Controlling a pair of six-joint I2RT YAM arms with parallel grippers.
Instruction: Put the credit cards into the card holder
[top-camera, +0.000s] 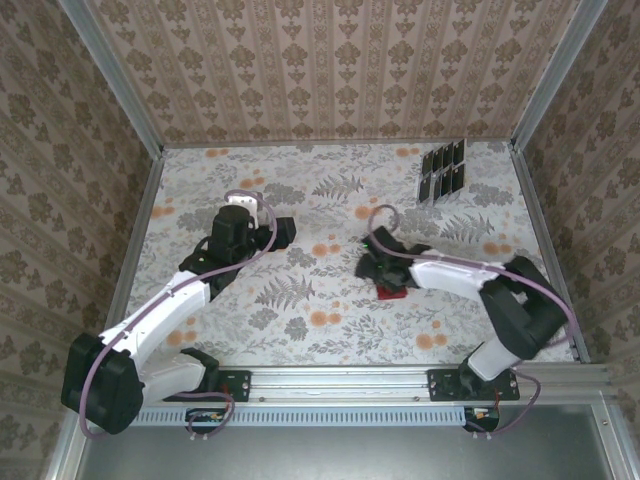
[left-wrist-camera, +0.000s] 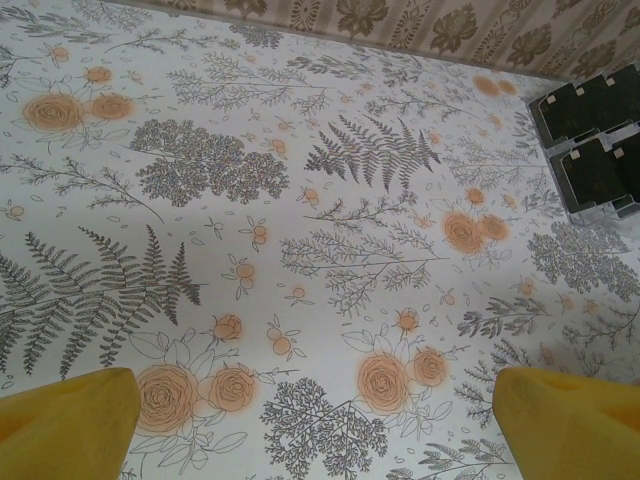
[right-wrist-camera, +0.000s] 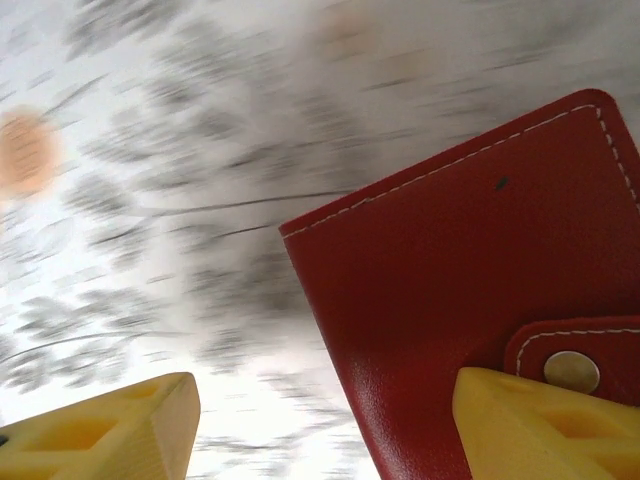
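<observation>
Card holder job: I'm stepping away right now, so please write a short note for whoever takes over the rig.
Left claw: open, empty, hovering over bare table, left of centre.
Right claw: part open, low, moving the red holder along, straddling its edge near the tab.
Cards: black, standing in the clear rack at the far right corner.
Holder: flat on the table, right of centre, looks closed with the tab over the cover.
Done: nothing; no card is at the holder.
Left: open the holder, then fetch the cards and put them in.
</observation>
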